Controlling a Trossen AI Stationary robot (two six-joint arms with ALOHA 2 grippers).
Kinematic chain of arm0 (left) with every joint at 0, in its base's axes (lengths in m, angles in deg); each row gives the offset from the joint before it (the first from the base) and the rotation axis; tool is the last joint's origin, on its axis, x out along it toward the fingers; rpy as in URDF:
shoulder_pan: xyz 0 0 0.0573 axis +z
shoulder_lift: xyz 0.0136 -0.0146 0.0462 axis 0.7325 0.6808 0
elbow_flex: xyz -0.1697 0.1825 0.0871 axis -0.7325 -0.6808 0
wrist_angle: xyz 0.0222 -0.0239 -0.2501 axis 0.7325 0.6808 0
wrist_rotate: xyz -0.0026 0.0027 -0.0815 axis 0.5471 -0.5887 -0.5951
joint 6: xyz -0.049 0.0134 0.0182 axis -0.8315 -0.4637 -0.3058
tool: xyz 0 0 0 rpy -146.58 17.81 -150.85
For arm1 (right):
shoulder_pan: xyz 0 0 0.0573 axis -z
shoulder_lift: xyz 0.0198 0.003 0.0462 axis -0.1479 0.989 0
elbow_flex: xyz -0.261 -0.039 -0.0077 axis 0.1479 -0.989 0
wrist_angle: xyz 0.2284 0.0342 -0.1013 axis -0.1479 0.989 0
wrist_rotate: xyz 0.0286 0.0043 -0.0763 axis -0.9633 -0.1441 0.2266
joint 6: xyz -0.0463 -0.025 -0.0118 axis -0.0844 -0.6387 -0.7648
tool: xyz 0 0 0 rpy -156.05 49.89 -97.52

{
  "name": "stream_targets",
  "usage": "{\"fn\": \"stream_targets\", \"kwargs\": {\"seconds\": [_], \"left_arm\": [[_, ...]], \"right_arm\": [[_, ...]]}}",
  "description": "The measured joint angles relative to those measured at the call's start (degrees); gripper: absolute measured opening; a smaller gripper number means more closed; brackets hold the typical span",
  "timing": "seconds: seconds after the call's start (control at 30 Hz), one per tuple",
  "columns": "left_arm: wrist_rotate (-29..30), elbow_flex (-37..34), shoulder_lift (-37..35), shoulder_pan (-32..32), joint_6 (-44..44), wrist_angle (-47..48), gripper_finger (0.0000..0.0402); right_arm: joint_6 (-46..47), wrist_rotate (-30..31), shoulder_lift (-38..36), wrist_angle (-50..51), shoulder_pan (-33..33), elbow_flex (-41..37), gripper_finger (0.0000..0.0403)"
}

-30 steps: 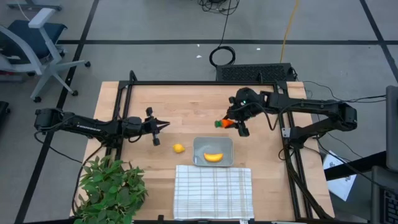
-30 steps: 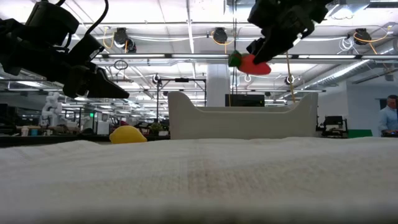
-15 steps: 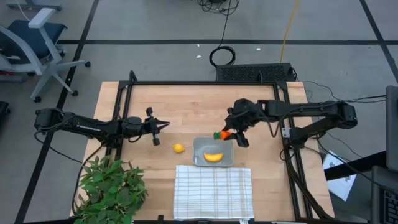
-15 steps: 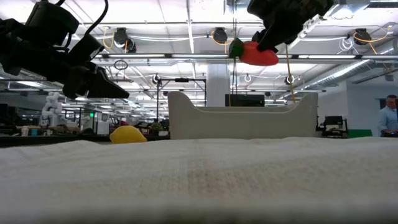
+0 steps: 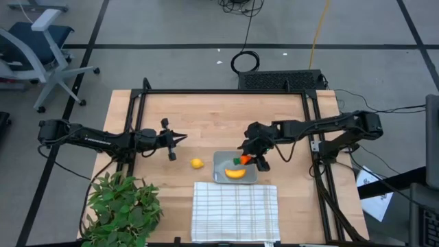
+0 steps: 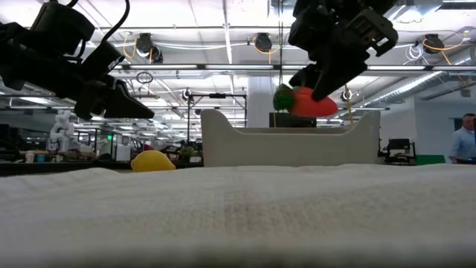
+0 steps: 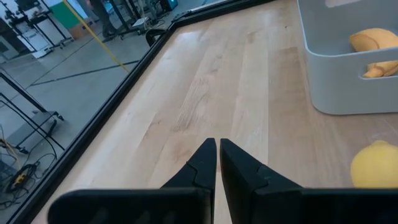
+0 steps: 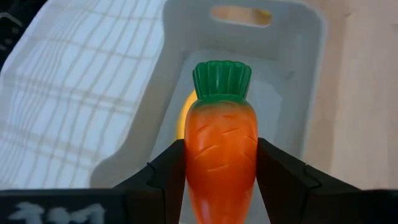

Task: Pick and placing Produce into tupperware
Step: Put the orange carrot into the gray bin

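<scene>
Right gripper [image 5: 250, 159] clamps the orange toy carrot with green top [image 8: 221, 149] above the opaque grey plastic tupperware [image 5: 221, 159]; left gripper [image 5: 180, 137], at its 10 o'clock, fingers together.

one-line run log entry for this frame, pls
right end effector: shut on carrot, above tupperware | banana: in tupperware | round yellow fruit: on table | left end effector: shut, idle

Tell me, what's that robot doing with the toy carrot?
The right gripper is shut on the carrot and holds it just above the tupperware, ready to put it in. The banana already lies inside. The small round yellow fruit sits on the table beside the tupperware. The left gripper waits nearby, shut and holding nothing.
</scene>
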Motion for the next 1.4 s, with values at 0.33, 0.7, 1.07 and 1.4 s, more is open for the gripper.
{"fn": "stream_targets", "kwargs": {"seconds": [0.33,0.7,1.07,1.4], "left_arm": [[0.0,0.0,0.0,0.0,-0.1,0.0,0.0026],[0.0,0.0,0.0,0.0,-0.1,0.2,0.0026],[0.0,0.0,0.0,0.0,-0.3,0.5,0.0026],[-0.1,0.0,0.0,0.0,-1.1,0.4,0.0026]], "right_arm": [[3.1,2.4,0.5,-3.8,-3.1,-0.1,0.0153],[-6.6,13.7,3.1,-8.2,-6.5,0.0,0.0152],[-8.1,18.8,7.9,-9.5,-9.5,0.0,0.0152],[-2.6,28.0,8.7,-9.0,-13.8,0.0,0.0152]]}}
